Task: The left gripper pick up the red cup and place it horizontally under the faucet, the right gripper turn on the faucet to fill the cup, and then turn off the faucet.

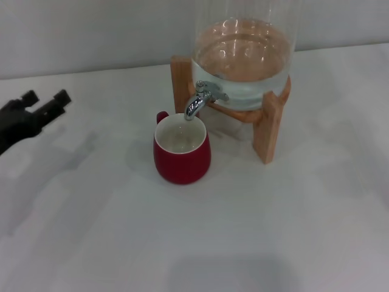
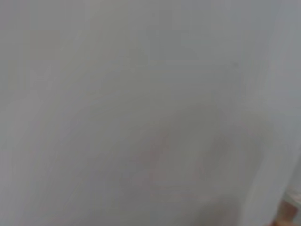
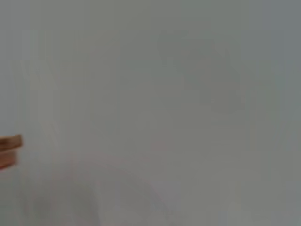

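White tabletop [image 1: 91, 243] filled the near half of the head view, matte and bare, with a soft grey shadow at the front edge. Further in, the red cup [image 1: 182, 149] stood upright on it — mouth up, right below the spout of the faucet [image 1: 202, 100], its small loop handle turned to the back-left. Cup looked like glazed ceramic: stiff, fairly heavy for its squat shape, slippery on the rounded belly, and it would chip if knocked against the stand. Best hold, by my judgement, was across the rim wall or the upper body, one finger inside and one outside; the handle seemed too small for the claw. Whether any water was in it — couldn't tell, the white inside showed only a faint sheen.

Off to the robot's left, well apart from the cup, the left gripper [image 1: 44, 101] hung over the table with its two black fingers spread and nothing between them. Right gripper wasn't seen in any view, so its jaws couldn't be told.

Behind the cup sat the wooden stand [image 1: 270, 128], carrying the clear glass dispenser [image 1: 243, 52] with water in it; the chrome tap projected from its front. Beyond that, a plain pale wall [image 1: 91, 30]. Both wrist views showed only blank pale surface, plus a sliver of wood at an edge.
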Motion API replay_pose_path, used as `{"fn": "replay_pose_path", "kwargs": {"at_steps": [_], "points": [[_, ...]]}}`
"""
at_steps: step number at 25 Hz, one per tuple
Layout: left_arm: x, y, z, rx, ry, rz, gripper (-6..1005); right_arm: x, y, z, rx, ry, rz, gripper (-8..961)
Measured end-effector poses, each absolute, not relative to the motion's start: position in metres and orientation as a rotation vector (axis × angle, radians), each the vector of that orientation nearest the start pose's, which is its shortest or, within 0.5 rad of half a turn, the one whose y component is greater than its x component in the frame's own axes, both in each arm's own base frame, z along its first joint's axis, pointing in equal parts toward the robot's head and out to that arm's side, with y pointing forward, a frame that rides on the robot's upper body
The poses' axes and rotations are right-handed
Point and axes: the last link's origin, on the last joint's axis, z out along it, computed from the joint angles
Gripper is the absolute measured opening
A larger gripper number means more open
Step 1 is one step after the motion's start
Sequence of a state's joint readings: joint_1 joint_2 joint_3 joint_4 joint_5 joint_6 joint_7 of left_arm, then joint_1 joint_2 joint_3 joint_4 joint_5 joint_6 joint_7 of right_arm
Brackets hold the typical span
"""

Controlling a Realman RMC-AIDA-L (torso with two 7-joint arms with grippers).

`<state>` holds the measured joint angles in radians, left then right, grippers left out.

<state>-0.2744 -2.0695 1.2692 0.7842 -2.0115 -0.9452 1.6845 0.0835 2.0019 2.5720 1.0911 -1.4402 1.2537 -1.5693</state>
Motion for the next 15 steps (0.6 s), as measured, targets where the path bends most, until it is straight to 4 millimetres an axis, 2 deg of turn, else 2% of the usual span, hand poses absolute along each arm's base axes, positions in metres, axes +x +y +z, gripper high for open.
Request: {"fn": "replay_pose_path", "kwargs": {"at_steps": [3,8,13,14,15], "points": [[-0.285,0.354,0.02,-2.01,-0.958,-0.942,877,0.347,0.263,0.202,-1.777,0.68,0.784,721],[-0.291,0.353,0.03,-1.957,-0.973,-0.97,875,0.322,0.253,0.191,-1.951,0.633,0.85,720],[-0.289,0.355,0.033,-1.944,-0.969,-0.99,875,0.287,0.26,0.166,-2.165,0.571,0.838,720],[-0.288,0.355,0.033,-1.944,-0.968,-0.991,875,0.27,0.265,0.154,-2.266,0.537,0.802,720],[-0.288,0.356,0.033,-1.944,-0.967,-0.992,875,0.27,0.265,0.154,-2.266,0.537,0.802,720]]}}
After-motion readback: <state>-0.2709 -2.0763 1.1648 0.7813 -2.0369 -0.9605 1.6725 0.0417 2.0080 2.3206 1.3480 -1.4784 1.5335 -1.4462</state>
